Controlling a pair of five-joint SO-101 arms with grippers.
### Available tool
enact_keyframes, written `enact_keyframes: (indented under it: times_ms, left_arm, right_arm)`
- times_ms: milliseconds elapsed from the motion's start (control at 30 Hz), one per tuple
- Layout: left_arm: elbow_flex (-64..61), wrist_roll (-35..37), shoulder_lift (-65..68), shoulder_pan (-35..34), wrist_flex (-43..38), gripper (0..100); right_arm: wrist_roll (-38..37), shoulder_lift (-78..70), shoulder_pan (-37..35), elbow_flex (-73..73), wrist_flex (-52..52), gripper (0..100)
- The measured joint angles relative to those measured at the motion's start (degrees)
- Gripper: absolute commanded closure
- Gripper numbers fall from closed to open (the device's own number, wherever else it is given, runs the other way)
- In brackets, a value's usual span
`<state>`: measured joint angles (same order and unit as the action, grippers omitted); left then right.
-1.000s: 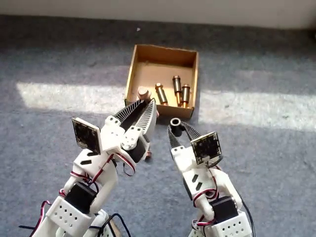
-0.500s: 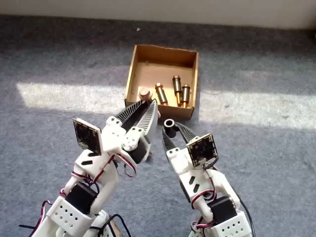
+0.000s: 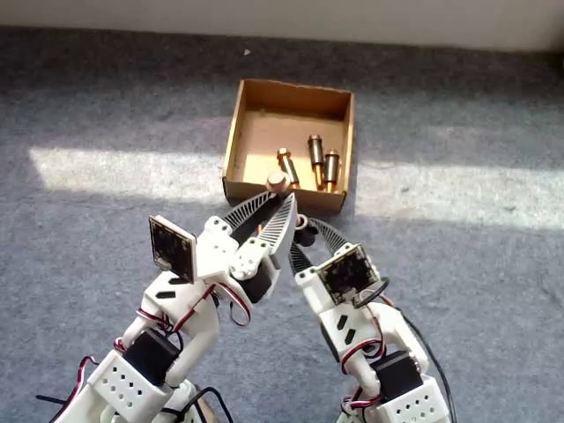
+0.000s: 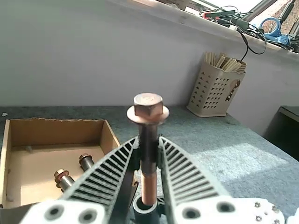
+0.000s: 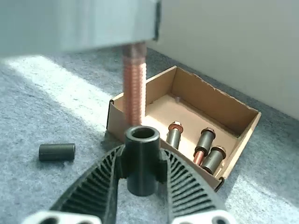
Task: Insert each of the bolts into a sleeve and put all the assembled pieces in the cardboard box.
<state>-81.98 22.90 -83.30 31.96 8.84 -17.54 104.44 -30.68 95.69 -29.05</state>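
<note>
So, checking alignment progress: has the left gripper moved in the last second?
Yes. The left gripper and its bolt shifted rightward along the front wall of the cardboard box, toward the sleeve.

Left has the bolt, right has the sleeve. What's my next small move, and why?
Probably ease the left gripper straight down. It holds the copper hex-head bolt upright, head up, with the threaded tip at the mouth of the dark cylindrical sleeve, which the right gripper holds upright. In the right wrist view the shaft looks slightly off the bore's centre, so go slowly.
</note>
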Motion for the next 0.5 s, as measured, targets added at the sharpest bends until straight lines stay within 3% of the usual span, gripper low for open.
enact_keyframes:
  times_ms: [500]
  left_arm:
    - [-2.1,0.0,-0.1,-0.6,0.0,100]
  right_arm:
    - [-1.8,0.0,-2.5,0.0,4.0,99.3]
